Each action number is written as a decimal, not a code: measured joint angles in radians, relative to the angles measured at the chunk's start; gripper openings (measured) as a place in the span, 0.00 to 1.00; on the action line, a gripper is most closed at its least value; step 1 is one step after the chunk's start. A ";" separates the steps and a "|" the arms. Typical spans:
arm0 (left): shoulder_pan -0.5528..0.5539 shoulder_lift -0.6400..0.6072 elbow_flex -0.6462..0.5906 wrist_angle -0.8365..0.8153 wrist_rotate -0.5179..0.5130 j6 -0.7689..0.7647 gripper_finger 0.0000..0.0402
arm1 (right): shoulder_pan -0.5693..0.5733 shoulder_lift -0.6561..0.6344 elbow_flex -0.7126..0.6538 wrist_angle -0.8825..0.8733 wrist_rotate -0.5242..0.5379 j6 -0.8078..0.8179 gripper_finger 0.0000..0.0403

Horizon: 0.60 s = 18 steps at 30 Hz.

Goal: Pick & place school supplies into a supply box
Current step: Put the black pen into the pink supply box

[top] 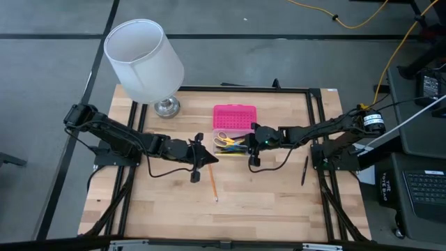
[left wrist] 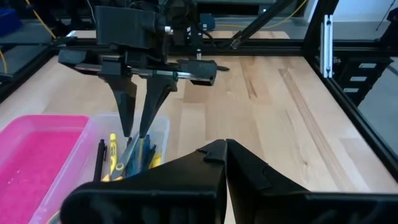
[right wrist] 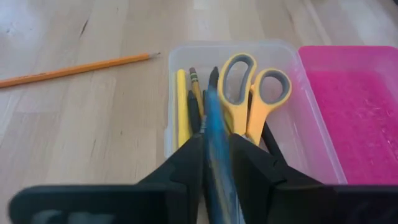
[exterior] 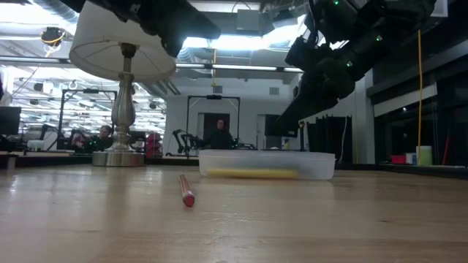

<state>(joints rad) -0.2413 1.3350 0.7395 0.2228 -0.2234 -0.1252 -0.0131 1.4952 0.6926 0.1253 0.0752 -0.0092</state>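
The supply box [top: 233, 143] is clear, and its pink lid [top: 235, 117] lies open on the far side. Inside lie yellow-handled scissors [right wrist: 255, 93] and several pens and pencils [right wrist: 186, 102]. My right gripper [top: 252, 141] hangs over the box, part open, having just let go of a blue pen [right wrist: 214, 118]. An orange pencil [top: 211, 183] lies flat on the table near the box, and a black pen [top: 304, 169] lies toward the right edge. My left gripper [top: 203, 157] hovers left of the box, shut and empty. My right gripper no longer pinches the blue pen's barrel [right wrist: 216, 146] between its two fingers [left wrist: 127, 102], which come from above and point down into the box. The pen runs along the fingers, its tip [right wrist: 212, 73] down among the supplies in the box. Whether the tip rests on them I cannot tell.
A lamp with a white shade [top: 144, 59] and a metal base [top: 166, 107] stands at the table's far left. Bare wood lies along the near side around the pencil. Black frame rails [top: 315, 118] border the table, and people show in the room beyond.
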 joint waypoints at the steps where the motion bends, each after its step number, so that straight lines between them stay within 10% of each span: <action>1: 0.000 0.000 0.000 0.001 0.000 -0.009 0.01 | 0.000 0.000 0.000 0.000 0.000 -0.001 0.22; 18: 0.000 0.000 0.000 0.004 0.000 -0.038 0.01 | 0.001 0.000 0.034 -0.047 0.002 0.017 0.28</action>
<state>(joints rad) -0.2415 1.3350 0.7395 0.2268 -0.2234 -0.1627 -0.0124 1.4952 0.7265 0.0787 0.0776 0.0083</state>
